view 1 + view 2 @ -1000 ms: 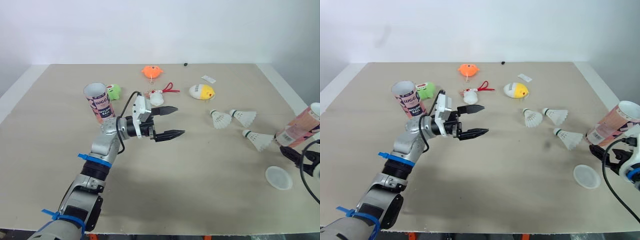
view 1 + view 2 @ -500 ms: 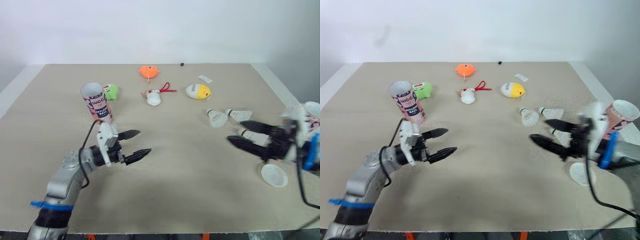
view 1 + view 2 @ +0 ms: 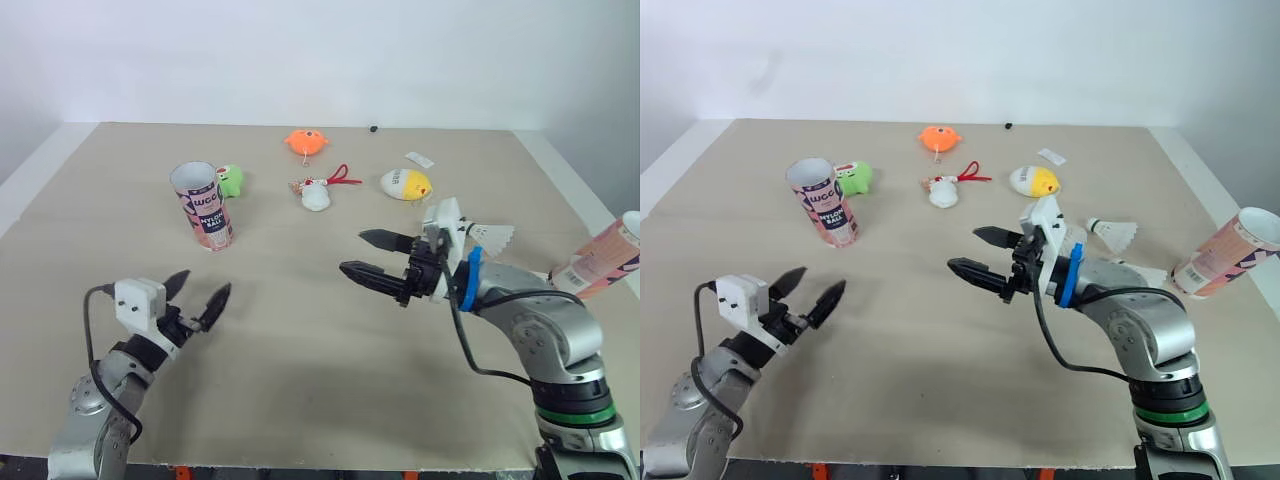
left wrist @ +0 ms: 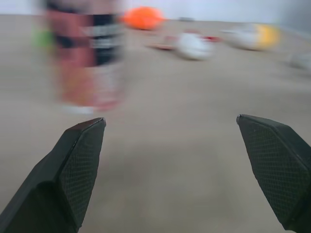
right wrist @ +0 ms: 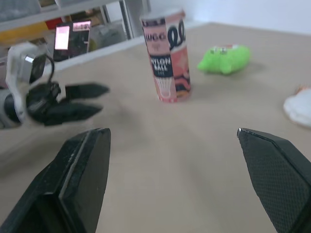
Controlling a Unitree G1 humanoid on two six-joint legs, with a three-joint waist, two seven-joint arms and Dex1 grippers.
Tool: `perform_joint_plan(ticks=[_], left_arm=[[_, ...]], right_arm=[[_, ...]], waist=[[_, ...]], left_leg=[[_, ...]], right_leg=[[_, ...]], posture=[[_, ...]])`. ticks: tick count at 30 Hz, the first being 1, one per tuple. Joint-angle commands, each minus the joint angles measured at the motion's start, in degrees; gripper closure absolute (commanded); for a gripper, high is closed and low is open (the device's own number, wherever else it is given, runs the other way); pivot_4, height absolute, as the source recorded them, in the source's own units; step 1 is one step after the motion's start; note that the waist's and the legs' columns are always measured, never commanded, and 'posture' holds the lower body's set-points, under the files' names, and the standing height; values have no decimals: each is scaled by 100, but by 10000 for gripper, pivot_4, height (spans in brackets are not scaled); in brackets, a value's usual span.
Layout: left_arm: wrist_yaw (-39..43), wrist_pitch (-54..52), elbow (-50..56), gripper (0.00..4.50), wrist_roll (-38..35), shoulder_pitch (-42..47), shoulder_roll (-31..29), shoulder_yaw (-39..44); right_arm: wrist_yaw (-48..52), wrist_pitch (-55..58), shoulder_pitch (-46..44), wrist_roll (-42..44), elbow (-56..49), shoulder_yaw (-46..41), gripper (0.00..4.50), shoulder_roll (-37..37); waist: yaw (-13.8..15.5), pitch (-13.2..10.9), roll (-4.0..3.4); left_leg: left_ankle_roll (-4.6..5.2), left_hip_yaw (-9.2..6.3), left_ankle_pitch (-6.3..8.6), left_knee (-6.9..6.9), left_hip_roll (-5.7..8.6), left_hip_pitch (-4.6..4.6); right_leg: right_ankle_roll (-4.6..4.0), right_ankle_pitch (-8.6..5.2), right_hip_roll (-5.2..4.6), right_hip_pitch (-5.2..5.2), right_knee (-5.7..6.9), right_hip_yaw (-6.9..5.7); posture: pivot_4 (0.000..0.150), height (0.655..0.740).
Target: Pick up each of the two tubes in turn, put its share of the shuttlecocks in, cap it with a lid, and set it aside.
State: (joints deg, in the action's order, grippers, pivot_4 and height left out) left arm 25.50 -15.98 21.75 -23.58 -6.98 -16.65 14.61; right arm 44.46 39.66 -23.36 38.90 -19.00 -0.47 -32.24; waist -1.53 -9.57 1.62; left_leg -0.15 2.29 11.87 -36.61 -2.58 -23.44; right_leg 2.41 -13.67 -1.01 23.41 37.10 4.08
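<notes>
Grippers sit differently than a second ago. The left gripper (image 3: 200, 290), which hovered high over the middle of the table (image 3: 300, 400) close to the white toy (image 3: 317, 195), is now drawn back and low near the front left edge, with its two black fingers spread well apart and nothing between them. The right gripper (image 3: 357, 253), then out at the right edge beside the second tube (image 3: 600, 262), has swung in over the table's middle. Its jaws are also wide and empty, and it points across toward the left gripper. The first tube (image 3: 205, 205) stands beyond the left gripper, well apart from it, with the green toy (image 3: 230, 181) just beside the tube. In the blurred left wrist view, the pink shape ahead of the fingers (image 4: 77, 160) is probably this tube. It also shows in the right wrist view, straight ahead of that gripper and far off. The second tube stands upright at the table's right edge, well behind the right gripper and past its forearm. One shuttlecock (image 3: 1112, 233) lies just behind that gripper's wrist, partly covered by the arm. The orange toy (image 3: 306, 141) and yellow-and-white toy (image 3: 404, 183) lie beyond the right gripper.
</notes>
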Motion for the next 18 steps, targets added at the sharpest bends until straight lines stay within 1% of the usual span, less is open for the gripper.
perform_joint_plan(ticks=[1, 5, 9, 18], left_arm=[[-291, 274, -326, 0, 224, 220, -1, 159], [-390, 331, -1008, 0, 304, 816, -103, 144], [-313, 396, -1507, 0, 372, 1243, -230, 94], [-109, 669, -2678, 0, 575, 2291, -481, -56]], right_arm=[[-177, -242, -66, -190, -87, -26, 547, 129], [-373, -281, 129, -309, -266, -22, 547, 252], [-516, -329, 297, -422, -427, -50, 547, 264], [-793, -280, 616, -379, -760, -261, 547, 206]], waist=[[3, 0, 0], [13, 2, 4], [19, 5, 10], [20, 5, 16]], left_leg=[[0, 0, 0, 1, 0, 0], [0, -4, 0, 1, -6, -1], [0, -5, 0, 3, -8, -2], [-4, -7, 2, 5, -9, -4]], right_leg=[[0, 0, 0, 0, 0, 0], [15, 14, 10, 1, 1, -6], [13, 14, 12, 2, 2, -7], [11, 13, 15, 4, 2, -11]], posture=[[1500, 7400], [1500, 7400], [1500, 7400], [1500, 7400]])
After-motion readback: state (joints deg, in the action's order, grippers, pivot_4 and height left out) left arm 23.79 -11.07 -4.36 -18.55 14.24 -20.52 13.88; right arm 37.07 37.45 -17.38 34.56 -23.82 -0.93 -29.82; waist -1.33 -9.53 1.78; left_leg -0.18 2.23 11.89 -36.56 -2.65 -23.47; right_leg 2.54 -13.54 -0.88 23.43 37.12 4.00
